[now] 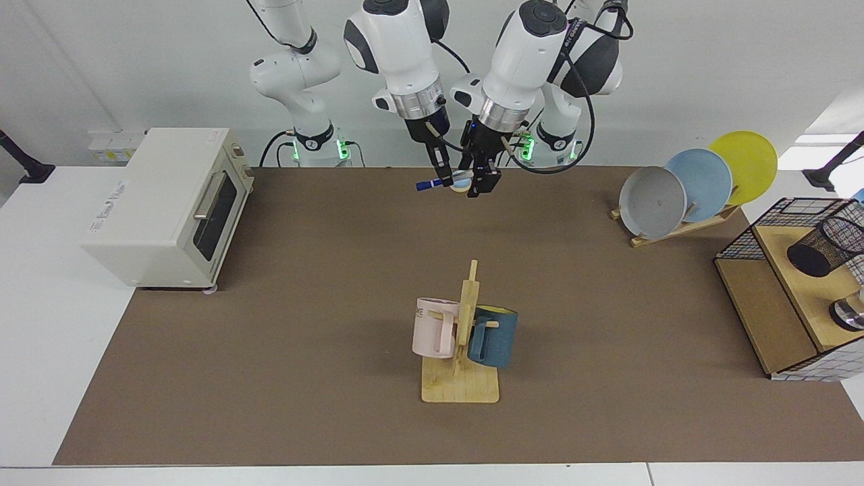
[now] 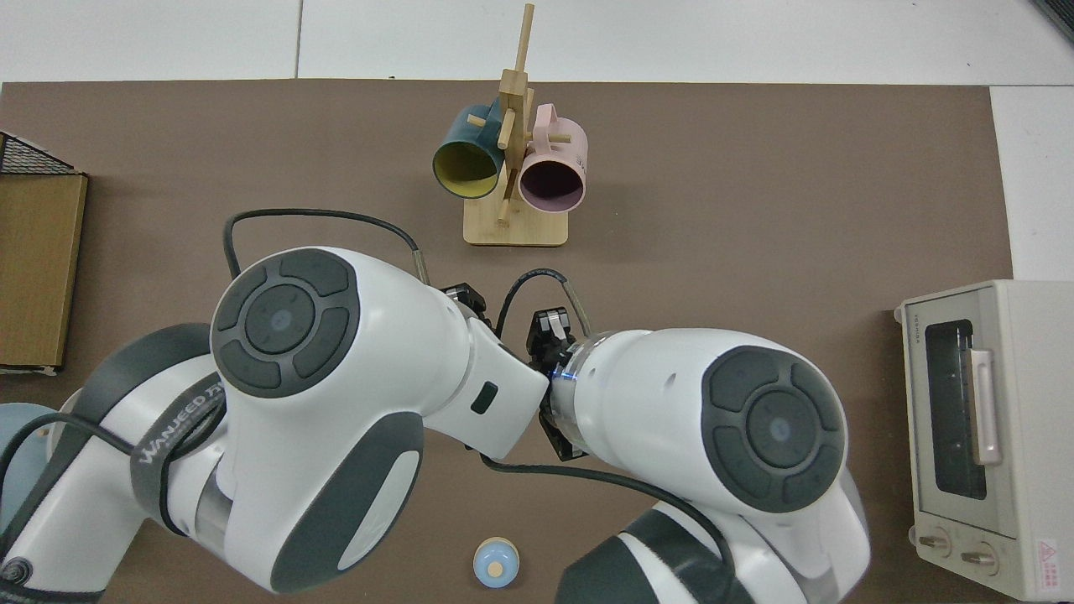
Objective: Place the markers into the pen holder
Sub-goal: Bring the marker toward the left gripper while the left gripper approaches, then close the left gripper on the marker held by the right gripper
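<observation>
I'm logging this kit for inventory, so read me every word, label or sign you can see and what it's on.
"WANJEED": dark band on the left arm.
"ME", rest hidden: pink mug.
Toaster oven: brand print on its front and lettering on its side are too small to read.
Red warning triangle sticker on the oven: its text is unreadable.

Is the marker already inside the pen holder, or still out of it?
Out. The marker lies level in the right gripper, above the table's far edge; the pen holder stands far off on the wooden shelf.

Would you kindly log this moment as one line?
right gripper: holds marker aloft | left gripper: at its other end | pen holder: distant
</observation>
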Available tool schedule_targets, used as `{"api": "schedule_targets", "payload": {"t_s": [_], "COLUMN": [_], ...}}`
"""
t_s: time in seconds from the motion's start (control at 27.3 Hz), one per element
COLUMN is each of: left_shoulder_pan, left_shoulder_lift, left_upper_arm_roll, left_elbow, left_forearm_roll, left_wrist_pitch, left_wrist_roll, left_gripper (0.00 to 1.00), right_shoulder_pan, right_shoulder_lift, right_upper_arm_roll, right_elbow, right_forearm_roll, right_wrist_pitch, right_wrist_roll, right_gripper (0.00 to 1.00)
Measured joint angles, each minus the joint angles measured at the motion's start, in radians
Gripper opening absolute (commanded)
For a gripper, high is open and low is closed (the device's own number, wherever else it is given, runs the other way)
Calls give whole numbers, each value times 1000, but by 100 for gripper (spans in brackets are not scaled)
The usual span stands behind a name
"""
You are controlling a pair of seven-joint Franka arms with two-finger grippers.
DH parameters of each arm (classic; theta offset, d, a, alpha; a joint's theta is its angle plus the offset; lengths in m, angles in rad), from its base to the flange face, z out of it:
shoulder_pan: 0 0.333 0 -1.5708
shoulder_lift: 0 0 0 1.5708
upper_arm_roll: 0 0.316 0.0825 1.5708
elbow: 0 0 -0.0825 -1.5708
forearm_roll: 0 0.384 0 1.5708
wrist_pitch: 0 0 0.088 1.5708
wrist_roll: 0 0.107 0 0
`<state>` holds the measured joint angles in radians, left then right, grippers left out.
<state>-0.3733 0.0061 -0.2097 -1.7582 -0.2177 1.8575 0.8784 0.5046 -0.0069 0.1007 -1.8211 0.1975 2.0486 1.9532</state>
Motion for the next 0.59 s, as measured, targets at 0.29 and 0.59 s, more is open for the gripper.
{"api": "schedule_targets", "payload": {"t_s": [0.29,0.59], "left_shoulder_pan": [-1,-1], "left_shoulder_lift": [0,0], "left_upper_arm_roll": [-4,-9], "left_elbow": [0,0], "left_forearm_roll": [0,0], "left_wrist_pitch": [6,14], "left_wrist_roll": [0,0], "left_gripper": [65,59], "right_shoulder_pan": [-2,-2], "right_shoulder_lift": [3,5], "right_upper_arm_roll": [-3,-3], "right_elbow": [0,-1], "right_forearm_roll": [0,0], "right_wrist_pitch": [13,36], "right_wrist_roll": [0,0], "right_gripper": [0,0]}}
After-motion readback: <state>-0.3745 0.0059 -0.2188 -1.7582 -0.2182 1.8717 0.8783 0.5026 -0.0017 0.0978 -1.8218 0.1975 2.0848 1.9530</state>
